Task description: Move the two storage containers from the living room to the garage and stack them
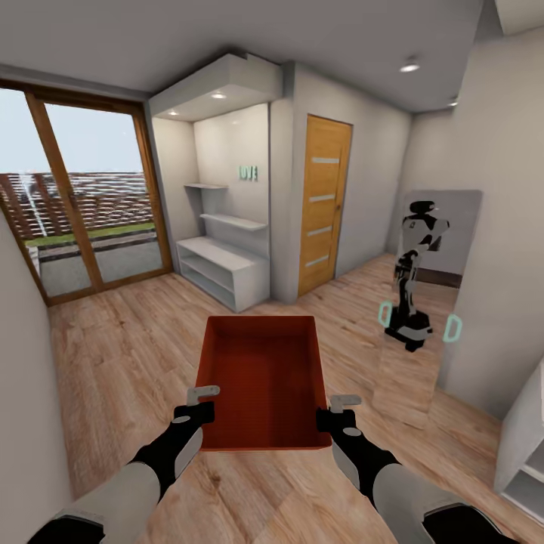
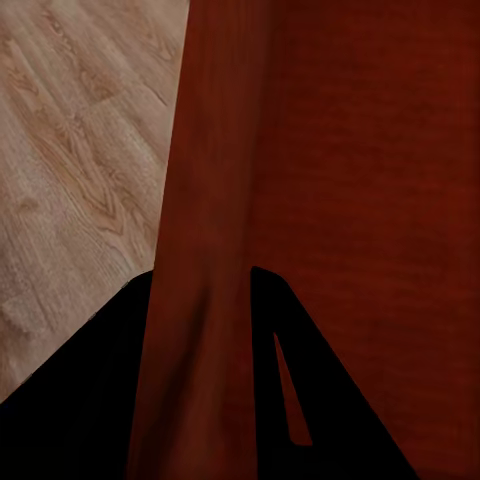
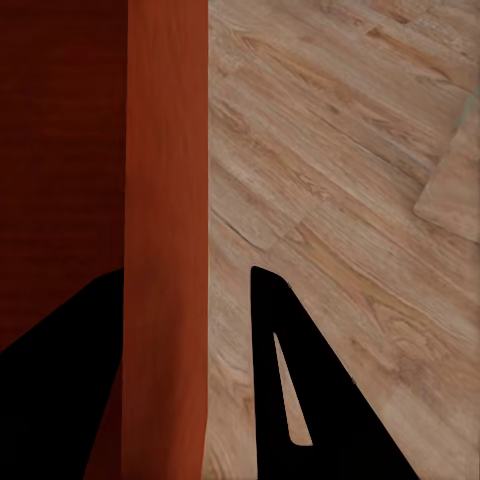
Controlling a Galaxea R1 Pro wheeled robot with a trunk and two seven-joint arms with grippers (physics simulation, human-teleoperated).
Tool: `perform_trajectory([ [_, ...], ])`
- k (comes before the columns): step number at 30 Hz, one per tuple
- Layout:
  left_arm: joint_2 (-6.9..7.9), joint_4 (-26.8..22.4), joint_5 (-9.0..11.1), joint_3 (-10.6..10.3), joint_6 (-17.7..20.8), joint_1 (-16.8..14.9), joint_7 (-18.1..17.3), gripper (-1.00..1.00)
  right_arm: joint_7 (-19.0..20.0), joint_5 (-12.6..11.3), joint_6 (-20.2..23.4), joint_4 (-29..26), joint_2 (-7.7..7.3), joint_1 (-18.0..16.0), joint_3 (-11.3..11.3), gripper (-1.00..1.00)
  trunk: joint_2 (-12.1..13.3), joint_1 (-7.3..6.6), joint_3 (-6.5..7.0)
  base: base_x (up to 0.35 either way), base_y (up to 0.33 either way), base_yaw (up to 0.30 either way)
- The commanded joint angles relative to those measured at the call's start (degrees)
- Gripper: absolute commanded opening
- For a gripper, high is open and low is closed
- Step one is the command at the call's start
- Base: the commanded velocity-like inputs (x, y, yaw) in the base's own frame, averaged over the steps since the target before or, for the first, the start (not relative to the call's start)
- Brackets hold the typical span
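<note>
**Container carried over the wood-plank floor**

A light wood-plank floor (image 1: pixel 136 355) runs through a pale-walled room, and above it an orange-red storage container (image 1: pixel 261 381) hangs level in front of the robot, open side up and empty.

The left gripper (image 1: pixel 198 408) pinches the container's left wall near its near corner; in the left wrist view the wall (image 2: pixel 200 250) passes between the two dark fingers (image 2: pixel 90 400), one outside and one inside the bin. The right gripper (image 1: pixel 340 414) clamps the right wall in the same way, with the wall (image 3: pixel 165 250) running between its fingers (image 3: pixel 300 380) and planks beyond. How tightly the pads bear on the walls is hard to judge, as the fingers show only as black shapes.

Further out, a wood-framed glass door (image 1: pixel 83 204) stands at the left, looking onto a fence and grass. A white alcove with shelves (image 1: pixel 223 257) lies straight ahead, beside an orange wooden door (image 1: pixel 323 204). At the right, a tall mirror (image 1: pixel 434 302) leans on the wall and shows the robot's reflection (image 1: pixel 414 272).
</note>
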Motion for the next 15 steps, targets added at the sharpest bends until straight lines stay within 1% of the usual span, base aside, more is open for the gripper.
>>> perform_trajectory([
  [1, 2.72, -0.2, -0.6, 3.2, 0.4, -0.1, 1.2, -1.00, -0.3, -0.7, -0.1, 0.0, -0.02, 0.0, 0.3, -1.00, -0.1, 0.07, -0.11, 0.323, 0.000, 0.000],
  [15, 2.73, -0.2, -0.6, 3.2, 0.4, -0.1, 1.2, -1.00, -0.3, -0.7, -0.1, 0.0, -0.02, 0.0, 0.3, -1.00, -0.1, 0.07, -0.11, 0.323, 0.000, 0.000],
])
